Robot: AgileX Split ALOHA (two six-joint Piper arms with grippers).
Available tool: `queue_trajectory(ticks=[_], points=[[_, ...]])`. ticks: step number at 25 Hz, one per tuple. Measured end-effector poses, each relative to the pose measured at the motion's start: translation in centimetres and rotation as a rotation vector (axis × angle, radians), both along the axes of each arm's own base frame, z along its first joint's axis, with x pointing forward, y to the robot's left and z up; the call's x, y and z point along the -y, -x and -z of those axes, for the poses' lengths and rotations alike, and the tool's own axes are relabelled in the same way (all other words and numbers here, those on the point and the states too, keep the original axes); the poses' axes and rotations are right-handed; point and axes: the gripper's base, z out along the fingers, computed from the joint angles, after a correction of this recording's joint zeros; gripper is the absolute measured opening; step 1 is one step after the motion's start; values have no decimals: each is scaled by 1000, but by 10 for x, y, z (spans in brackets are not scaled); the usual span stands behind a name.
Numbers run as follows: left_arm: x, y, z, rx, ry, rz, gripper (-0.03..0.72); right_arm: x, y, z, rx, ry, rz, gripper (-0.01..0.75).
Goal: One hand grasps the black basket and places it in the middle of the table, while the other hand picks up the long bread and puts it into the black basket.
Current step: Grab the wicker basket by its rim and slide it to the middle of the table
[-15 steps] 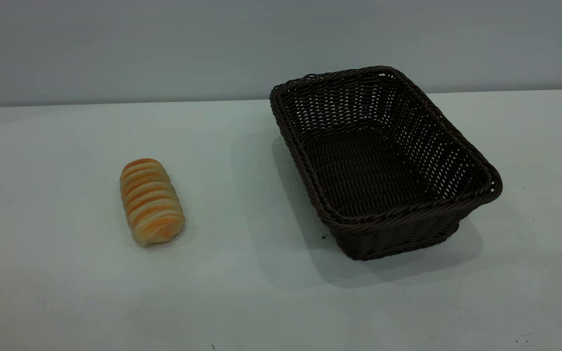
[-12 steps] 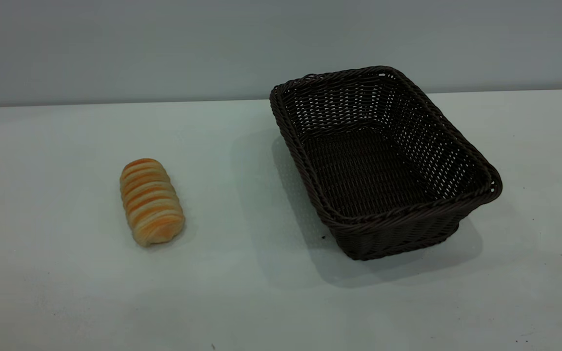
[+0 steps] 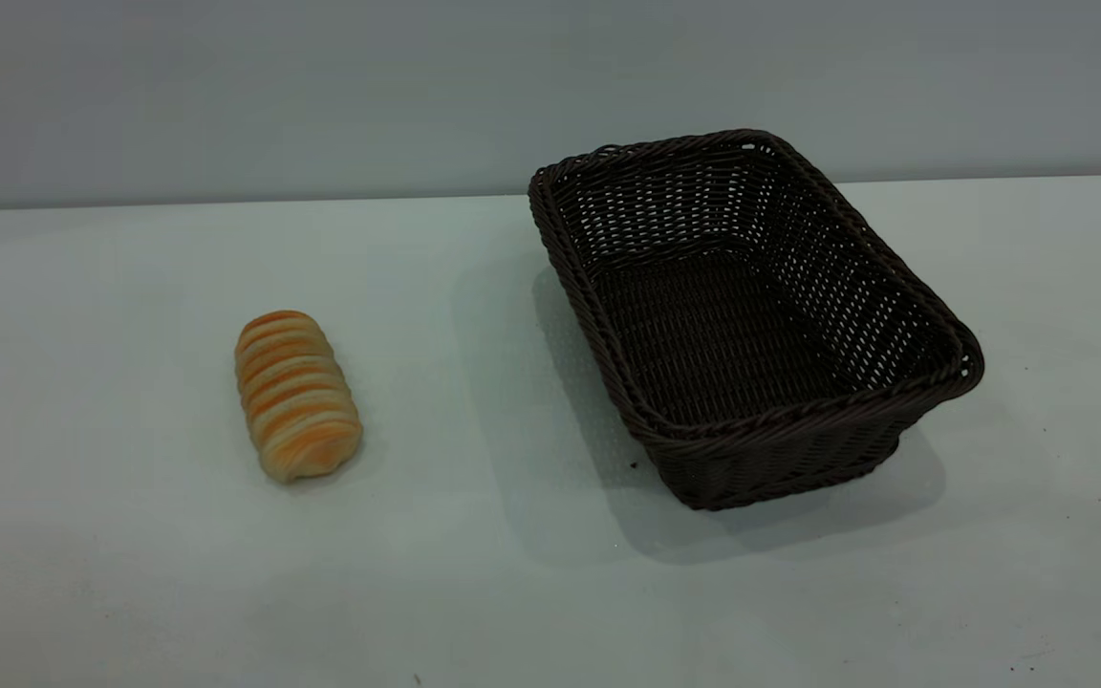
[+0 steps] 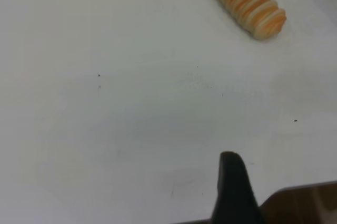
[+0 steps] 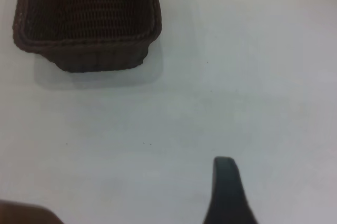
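The black basket [image 3: 804, 419] stands empty on the right half of the table [image 3: 474, 592], its long side running away from the camera. The long bread [image 3: 297, 394], cream with orange-brown stripes, lies on the table's left half, well apart from the basket. Neither arm appears in the exterior view. In the left wrist view my left gripper [image 4: 232, 187] hovers over bare tabletop, far from the bread [image 4: 248, 3]. The right wrist view has my right gripper [image 5: 225, 190] over bare tabletop too, a good distance short of the basket's near end wall [image 5: 95, 51]. Nothing is held.
A grey wall rises behind the table's far edge [image 3: 226, 201]. A brown patch [image 4: 303, 205] shows beyond the table edge in the left wrist view. Another brown patch [image 5: 21, 214] sits at the corner of the right wrist view.
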Motion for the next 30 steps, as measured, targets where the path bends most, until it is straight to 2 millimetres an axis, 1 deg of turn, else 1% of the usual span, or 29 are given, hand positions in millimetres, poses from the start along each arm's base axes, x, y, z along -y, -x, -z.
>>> queue_trajectory(ticks=[23,28,30], points=[[0,0,-1,5,1,1,516,0,0,0,0,0,0,527],[4,-2,-14,104,56,17,516,-3,0,-3,19,-21,-31,527],[5,-9,-16,75,76,7,516,-8,-3,-7,43,-38,-77,527]])
